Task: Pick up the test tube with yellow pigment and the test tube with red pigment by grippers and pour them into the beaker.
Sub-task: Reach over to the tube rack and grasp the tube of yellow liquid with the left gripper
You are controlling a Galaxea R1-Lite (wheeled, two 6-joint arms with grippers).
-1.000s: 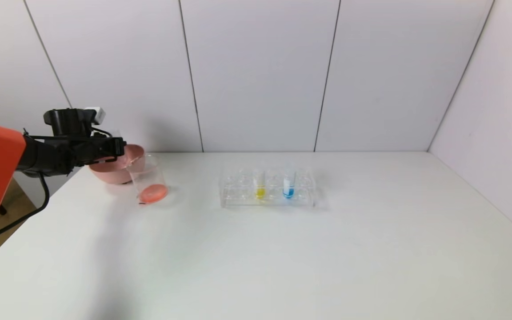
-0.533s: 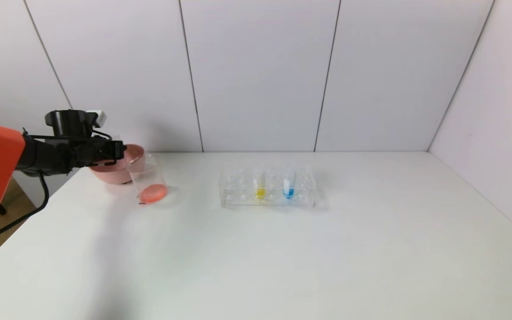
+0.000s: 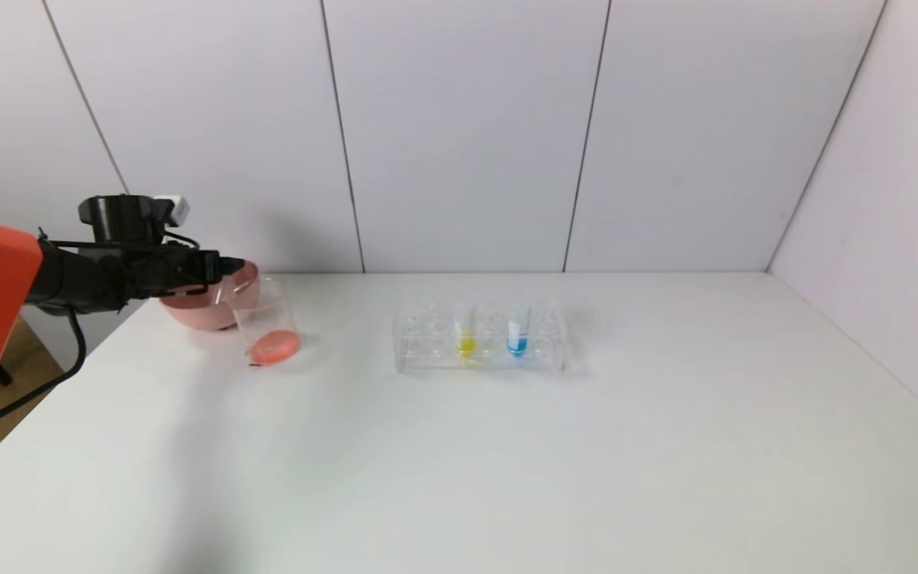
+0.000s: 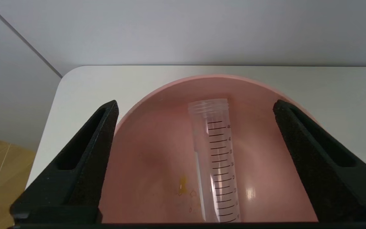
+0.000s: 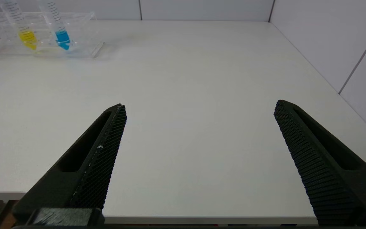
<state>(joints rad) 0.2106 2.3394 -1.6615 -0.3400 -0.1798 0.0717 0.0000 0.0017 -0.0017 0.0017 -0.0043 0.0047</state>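
Near the white worktop's (image 3: 459, 446) far left corner, left gripper (image 4: 195, 108) spread wide above a smooth pink bowl (image 4: 145, 159); inside, lying free between the black pointed fingers (image 4: 87, 159), an emptied clear plastic test tube with graduation marks (image 4: 214, 159), long axis running away from the wrist, open mouth farthest. Just beside the bowl, a clear straight-sided beaker (image 3: 266, 323) holding red-orange liquid. Mid-worktop, a clear rack (image 3: 481, 339) with the upright yellow-tipped test tube (image 3: 466, 331) and a blue-tipped tube (image 3: 517, 331). Right gripper (image 5: 199, 108) spread over the near edge.

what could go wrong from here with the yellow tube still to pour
1. The left gripper is open above the pink bowl, close beside the beaker; swinging away could knock it.
2. The yellow test tube stands near the blue test tube in the rack; a grab might bump the wrong one.
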